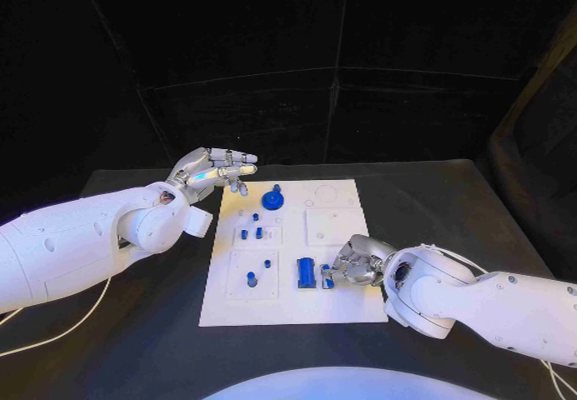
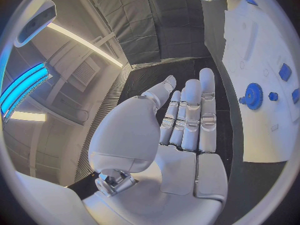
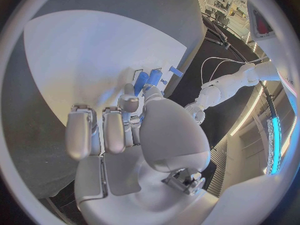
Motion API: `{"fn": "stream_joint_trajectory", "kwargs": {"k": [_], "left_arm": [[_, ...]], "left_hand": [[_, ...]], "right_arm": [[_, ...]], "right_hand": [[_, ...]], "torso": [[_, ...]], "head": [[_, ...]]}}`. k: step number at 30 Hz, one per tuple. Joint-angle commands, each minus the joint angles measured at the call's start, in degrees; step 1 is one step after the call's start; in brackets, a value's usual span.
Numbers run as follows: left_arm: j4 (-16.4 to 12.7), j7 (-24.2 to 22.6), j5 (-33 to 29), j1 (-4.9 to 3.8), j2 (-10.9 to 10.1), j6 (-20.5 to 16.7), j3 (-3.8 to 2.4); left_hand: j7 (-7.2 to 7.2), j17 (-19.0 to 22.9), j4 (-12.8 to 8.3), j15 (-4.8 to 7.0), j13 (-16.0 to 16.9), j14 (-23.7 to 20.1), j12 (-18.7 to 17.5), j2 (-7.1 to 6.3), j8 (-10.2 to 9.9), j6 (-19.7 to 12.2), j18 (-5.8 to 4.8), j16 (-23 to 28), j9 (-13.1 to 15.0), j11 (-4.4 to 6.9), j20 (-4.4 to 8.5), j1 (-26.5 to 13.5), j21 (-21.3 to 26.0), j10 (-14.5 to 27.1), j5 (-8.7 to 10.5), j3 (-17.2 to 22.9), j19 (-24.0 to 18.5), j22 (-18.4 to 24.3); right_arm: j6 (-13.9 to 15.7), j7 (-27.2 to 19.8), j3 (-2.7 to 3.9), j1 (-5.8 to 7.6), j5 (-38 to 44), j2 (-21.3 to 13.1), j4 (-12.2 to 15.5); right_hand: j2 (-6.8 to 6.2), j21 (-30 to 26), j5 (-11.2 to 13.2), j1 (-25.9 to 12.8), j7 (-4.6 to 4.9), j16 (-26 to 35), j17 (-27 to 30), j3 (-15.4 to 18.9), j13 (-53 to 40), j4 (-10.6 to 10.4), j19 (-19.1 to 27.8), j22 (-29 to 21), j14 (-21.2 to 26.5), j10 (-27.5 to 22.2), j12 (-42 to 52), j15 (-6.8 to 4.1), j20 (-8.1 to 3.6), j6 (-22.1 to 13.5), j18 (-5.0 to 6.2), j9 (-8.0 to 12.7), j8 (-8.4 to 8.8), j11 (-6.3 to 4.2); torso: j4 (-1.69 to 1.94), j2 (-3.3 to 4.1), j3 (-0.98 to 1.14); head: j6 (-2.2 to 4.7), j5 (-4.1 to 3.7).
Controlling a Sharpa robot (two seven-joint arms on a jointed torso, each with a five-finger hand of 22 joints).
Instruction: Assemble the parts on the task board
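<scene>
The white task board lies in the middle of the table. A blue gear stands near its far edge, and small blue pegs sit just in front of it. My left hand hovers over the board's far left corner, fingers straight and holding nothing. My right hand hovers curled over the board's right side. Its thumb and a finger pinch a small blue part beside an upright blue block.
Two more small blue pieces sit in the near-left square of the board. A square plate and round outlines lie bare on its far right part. Black table surrounds the board, and a white cable trails at the left.
</scene>
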State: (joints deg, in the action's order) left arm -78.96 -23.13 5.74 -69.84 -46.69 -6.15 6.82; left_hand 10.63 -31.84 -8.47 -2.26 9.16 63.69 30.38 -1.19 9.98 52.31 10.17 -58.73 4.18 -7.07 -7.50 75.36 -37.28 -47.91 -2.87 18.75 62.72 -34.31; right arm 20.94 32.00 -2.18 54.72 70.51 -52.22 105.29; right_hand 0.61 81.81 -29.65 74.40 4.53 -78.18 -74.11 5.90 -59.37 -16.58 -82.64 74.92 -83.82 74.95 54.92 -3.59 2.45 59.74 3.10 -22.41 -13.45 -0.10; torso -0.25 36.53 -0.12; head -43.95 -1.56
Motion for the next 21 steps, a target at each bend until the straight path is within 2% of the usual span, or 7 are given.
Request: {"fn": "stream_joint_trajectory", "kwargs": {"k": [1, 4, 7, 11, 14, 18, 21], "left_arm": [[-0.14, -0.11, -0.19, -0.09, -0.04, 0.65, -0.05], [-0.14, -0.09, -0.19, -0.09, -0.06, 0.62, -0.05], [-0.14, -0.08, -0.19, -0.09, -0.05, 0.63, -0.05], [-0.13, -0.06, -0.19, -0.09, -0.05, 0.62, -0.05], [-0.11, -0.05, -0.19, -0.09, -0.05, 0.62, -0.05], [-0.09, -0.05, -0.19, -0.09, -0.05, 0.63, -0.05], [-0.07, -0.06, -0.19, -0.09, -0.04, 0.64, -0.05]], "left_hand": [[-0.03, 0.06, 0.03, -0.03, 0.09, -0.37, 0.34, 0.39, 0.21, -0.27, 0.29, -0.37, 0.08, -0.05, -0.36, -0.22, 0.27, 0.50, 0.09, -0.36, -0.09, 0.07], [-0.03, 0.06, 0.03, -0.03, 0.09, -0.37, 0.34, 0.39, 0.21, -0.27, 0.29, -0.37, 0.08, -0.05, -0.36, -0.22, 0.27, 0.50, 0.09, -0.36, -0.09, 0.07], [-0.03, 0.06, 0.03, -0.03, 0.09, -0.37, 0.34, 0.39, 0.21, -0.27, 0.29, -0.37, 0.08, -0.05, -0.36, -0.22, 0.27, 0.50, 0.09, -0.36, -0.09, 0.07], [-0.03, 0.13, -0.04, -0.02, 0.08, -0.40, 0.45, 0.38, 0.26, -0.33, 0.30, -0.42, 0.08, -0.04, -0.35, -0.15, 0.31, 0.61, 0.09, -0.39, -0.08, 0.10], [-0.03, 0.13, -0.04, -0.02, 0.08, -0.40, 0.45, 0.38, 0.26, -0.33, 0.30, -0.42, 0.08, -0.04, -0.35, -0.15, 0.31, 0.61, 0.09, -0.39, -0.08, 0.10], [-0.03, 0.13, -0.04, -0.02, 0.08, -0.40, 0.45, 0.38, 0.26, -0.33, 0.30, -0.42, 0.08, -0.04, -0.35, -0.15, 0.31, 0.61, 0.09, -0.39, -0.08, 0.10], [-0.03, 0.13, -0.04, -0.02, 0.08, -0.40, 0.45, 0.38, 0.26, -0.33, 0.30, -0.42, 0.08, -0.04, -0.35, -0.15, 0.31, 0.61, 0.09, -0.39, -0.08, 0.10]], "right_arm": [[-1.59, 0.65, -0.03, -0.01, 1.14, 0.07, 0.03], [-1.24, 0.83, -0.03, -0.01, 1.41, 0.05, -0.18], [-0.83, 0.86, -0.03, -0.01, 1.49, 0.06, -0.32], [-0.37, 0.79, -0.03, -0.01, 1.66, 0.01, -0.46], [-0.16, 0.56, -0.03, -0.01, 1.74, -0.07, -0.45], [-0.36, -0.27, -0.03, -0.01, 1.79, -0.32, -0.20], [-1.52, -1.61, -0.03, -0.01, 1.72, -0.76, 0.22]], "right_hand": [[-0.10, -0.16, 0.99, -1.08, 0.01, 0.24, 0.21, 0.69, 0.18, 0.00, 0.04, 2.25, -3.17, 0.05, -0.44, -0.20, 0.12, 0.52, -0.03, -0.06, 0.24, 0.17], [-0.20, -0.41, 3.51, -2.27, 0.14, 0.53, 0.54, 1.65, 0.66, 0.03, 0.25, 1.92, -3.08, -0.32, -1.07, -0.09, 0.19, 0.21, 0.04, -0.09, 0.46, 0.30], [-0.14, -0.73, 9.72, -3.82, 0.30, 1.00, 1.05, 3.11, 1.54, 0.09, 0.50, 1.52, -2.95, -0.96, -2.17, 0.06, 0.34, -0.23, 0.14, -0.18, 0.70, 0.47], [0.01, -1.04, 15.08, -4.97, 0.42, 1.39, 1.45, 4.56, 1.97, 0.07, 0.73, 1.15, -2.87, -1.38, -2.70, 0.18, 0.47, -0.59, 0.23, -0.36, 0.81, 0.62], [0.09, -1.18, 16.92, -5.47, 0.47, 1.55, 1.61, 5.34, 2.27, 0.06, 0.83, 0.98, -2.85, -1.64, -3.05, 0.23, 0.53, -0.75, 0.28, -0.48, 0.82, 0.68], [0.11, -1.20, 17.23, -5.50, 0.47, 1.61, 1.67, 5.53, 2.30, 0.10, 0.84, 0.96, -2.85, -1.67, -3.07, 0.23, 0.55, -0.76, 0.28, -0.53, 0.80, 0.68], [-0.01, -1.25, 17.31, -3.70, 0.43, 1.68, 1.71, 5.61, 2.23, 1.04, 0.85, 0.93, -2.86, -1.67, -2.97, 0.20, 0.54, -0.72, 0.29, -0.70, 0.69, 0.64]], "torso": [[0.03, -0.02, 0.00], [-0.02, 0.00, -0.01], [-0.05, 0.02, 0.00], [-0.03, 0.05, 0.03], [-0.03, 0.02, 0.02], [-0.04, 0.01, 0.04], [-0.02, 0.00, 0.07]], "head": [[0.01, -0.01], [0.04, 0.01], [0.02, 0.02], [0.04, 0.01], [0.00, -0.03], [-0.01, -0.03], [0.02, -0.07]]}}
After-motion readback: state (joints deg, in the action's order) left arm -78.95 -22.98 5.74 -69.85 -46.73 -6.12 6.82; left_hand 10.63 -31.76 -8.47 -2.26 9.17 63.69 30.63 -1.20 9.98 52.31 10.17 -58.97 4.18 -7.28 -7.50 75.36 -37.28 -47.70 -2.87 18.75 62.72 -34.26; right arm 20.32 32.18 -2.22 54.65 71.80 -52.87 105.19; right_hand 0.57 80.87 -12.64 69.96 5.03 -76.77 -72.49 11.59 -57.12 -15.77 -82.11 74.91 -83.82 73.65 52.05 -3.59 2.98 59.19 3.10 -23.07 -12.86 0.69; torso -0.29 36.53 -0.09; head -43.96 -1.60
